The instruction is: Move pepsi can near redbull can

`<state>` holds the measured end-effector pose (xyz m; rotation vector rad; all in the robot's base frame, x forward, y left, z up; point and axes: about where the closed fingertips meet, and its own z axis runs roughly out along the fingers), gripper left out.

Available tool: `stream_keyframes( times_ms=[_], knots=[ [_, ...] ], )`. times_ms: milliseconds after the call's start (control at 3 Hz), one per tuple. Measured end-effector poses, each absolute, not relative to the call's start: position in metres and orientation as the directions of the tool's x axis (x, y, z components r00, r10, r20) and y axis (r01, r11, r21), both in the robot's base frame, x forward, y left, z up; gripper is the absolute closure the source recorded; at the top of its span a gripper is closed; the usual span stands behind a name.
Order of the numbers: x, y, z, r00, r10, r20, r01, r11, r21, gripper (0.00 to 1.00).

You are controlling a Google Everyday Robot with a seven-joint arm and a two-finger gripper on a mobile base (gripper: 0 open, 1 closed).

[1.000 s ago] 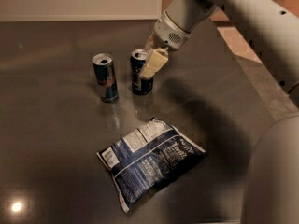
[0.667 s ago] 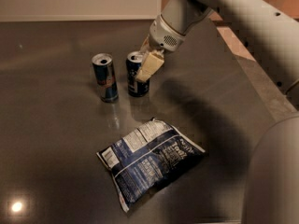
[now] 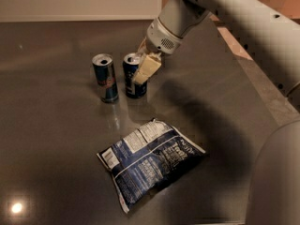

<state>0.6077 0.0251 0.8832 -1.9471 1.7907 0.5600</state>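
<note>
The pepsi can (image 3: pixel 131 81), dark navy with a silver top, stands upright on the dark table (image 3: pixel 56 139). The redbull can (image 3: pixel 106 78), slim and blue-silver with a red mark, stands just left of it with a small gap between them. My gripper (image 3: pixel 138 67) reaches down from the upper right and is opening at the pepsi can. One cream-coloured finger (image 3: pixel 146 68) lies across the can's right side; the other finger is hidden behind the can.
A dark blue chip bag (image 3: pixel 151 161) lies flat in front of the cans. My arm (image 3: pixel 234 13) spans the upper right, and the robot's body (image 3: pixel 276 182) fills the lower right. The table's right edge (image 3: pixel 243 69) runs diagonally beside a tan floor.
My gripper has carried the pepsi can to the left, closing most of the gap to the redbull can. The redbull can and the chip bag have not moved.
</note>
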Motion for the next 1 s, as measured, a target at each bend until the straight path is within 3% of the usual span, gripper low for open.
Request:
stream_keyframes(
  times_ms=[333, 667, 1000],
  knots=[
    [0.6077, 0.0251, 0.8832, 0.082, -0.821, -0.565, -0.997, -0.07, -0.044, 0.15],
    [0.6079, 0.0271, 0.8816, 0.083, -0.821, -0.565, -0.997, -0.072, -0.042, 0.0],
    [0.6079, 0.0271, 0.8815, 0.083, -0.821, -0.566, -0.997, -0.072, -0.042, 0.0]
  ],
)
